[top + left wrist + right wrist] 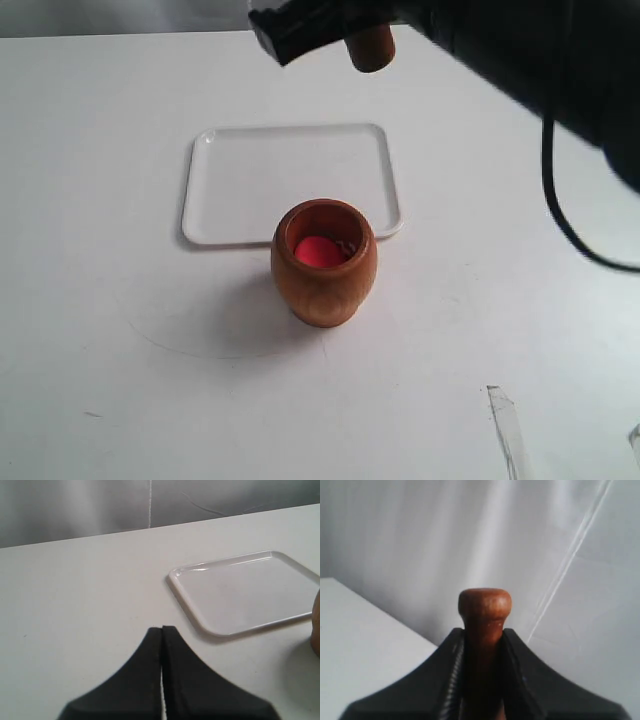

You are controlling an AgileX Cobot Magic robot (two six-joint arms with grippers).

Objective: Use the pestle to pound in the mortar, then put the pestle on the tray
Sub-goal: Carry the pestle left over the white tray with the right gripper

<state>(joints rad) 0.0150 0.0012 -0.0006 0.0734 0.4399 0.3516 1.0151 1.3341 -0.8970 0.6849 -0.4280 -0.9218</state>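
While the pestle (pixel 484 605) is being gripped by the right pincer (pixel 484 645) high above the tray's (pixel 230 190) far rim, the placing step is judged underway; lowering flat inside the rim is being called for. The left pincer (pixel 162 632) is being kept clenched and empty. Being counted: one pestle, one tray, and one mortar (pixel 323 275) on the desk (pixel 100 350).

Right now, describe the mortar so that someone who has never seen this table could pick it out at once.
On the white table, find the flat white tray near the middle. In the exterior view the mortar stands upright just before the tray's near edge. It is the only reddish-brown wooden barrel-shaped cup, with a red thing inside.
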